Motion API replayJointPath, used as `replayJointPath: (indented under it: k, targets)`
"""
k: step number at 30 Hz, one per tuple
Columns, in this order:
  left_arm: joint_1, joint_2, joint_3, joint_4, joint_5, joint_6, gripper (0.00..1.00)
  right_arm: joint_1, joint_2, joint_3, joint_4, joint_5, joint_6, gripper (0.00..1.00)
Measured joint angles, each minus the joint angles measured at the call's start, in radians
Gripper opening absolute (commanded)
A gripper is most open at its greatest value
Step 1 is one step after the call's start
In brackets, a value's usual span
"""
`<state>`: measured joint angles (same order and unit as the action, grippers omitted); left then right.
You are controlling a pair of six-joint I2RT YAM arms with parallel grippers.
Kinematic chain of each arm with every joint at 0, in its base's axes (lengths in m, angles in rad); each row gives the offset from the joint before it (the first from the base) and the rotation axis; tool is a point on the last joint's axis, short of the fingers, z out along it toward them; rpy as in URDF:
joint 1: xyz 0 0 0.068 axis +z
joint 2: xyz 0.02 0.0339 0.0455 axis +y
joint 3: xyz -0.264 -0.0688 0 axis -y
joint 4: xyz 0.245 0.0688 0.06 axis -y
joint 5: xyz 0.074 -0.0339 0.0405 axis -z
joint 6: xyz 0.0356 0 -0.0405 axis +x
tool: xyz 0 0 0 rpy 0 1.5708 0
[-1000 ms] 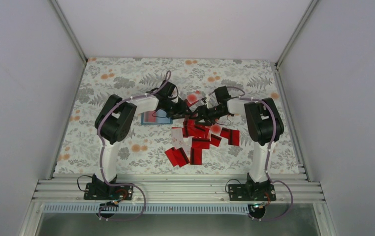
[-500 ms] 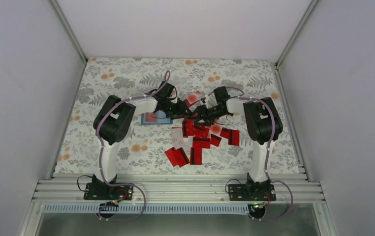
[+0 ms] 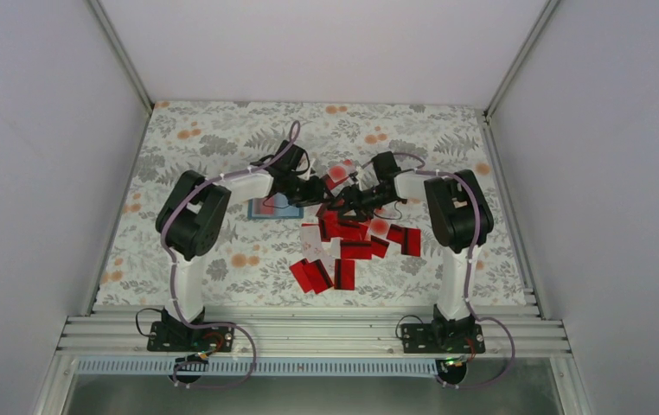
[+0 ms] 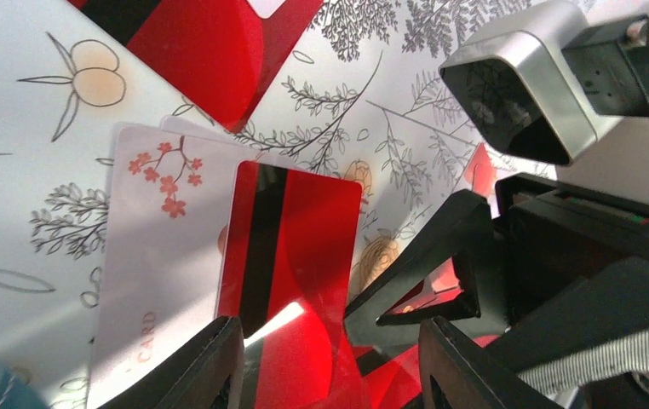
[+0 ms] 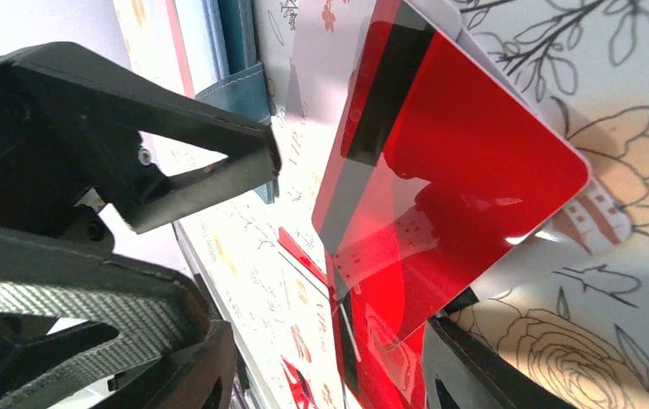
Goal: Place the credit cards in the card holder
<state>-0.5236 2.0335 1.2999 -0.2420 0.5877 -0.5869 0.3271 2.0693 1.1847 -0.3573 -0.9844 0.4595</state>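
Several red credit cards (image 3: 356,246) with black stripes, a few showing pale faces, lie scattered mid-table. The teal card holder (image 3: 265,207) lies left of them, partly under my left arm, and its edge (image 5: 240,81) shows in the right wrist view. My left gripper (image 3: 324,195) and right gripper (image 3: 342,203) meet tip to tip over the far end of the pile. One red card (image 4: 291,247) rests on a pale card (image 4: 159,264) between the open left gripper (image 4: 338,375) jaws. The same red card (image 5: 457,170) lies tilted between the open right gripper (image 5: 330,375) jaws.
The table wears a floral cloth (image 3: 222,138) inside white walls, with an aluminium rail (image 3: 309,333) at the near edge. The right wrist's silver camera (image 4: 517,94) hangs close over the left gripper. A left fingertip (image 5: 210,162) crosses the right wrist view.
Both arms' elbows have swung slightly leftward while the grippers stayed together over the far end of the card pile. A few cards on the table have shifted slightly.
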Motion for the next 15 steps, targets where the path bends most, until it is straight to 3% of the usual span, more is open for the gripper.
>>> replayJointPath:
  k: [15]
  targets:
    - [0.019, 0.019, 0.108, -0.228, -0.089, 0.238, 0.55, 0.01, -0.002, 0.035, -0.03, 0.056, -0.003, 0.55]
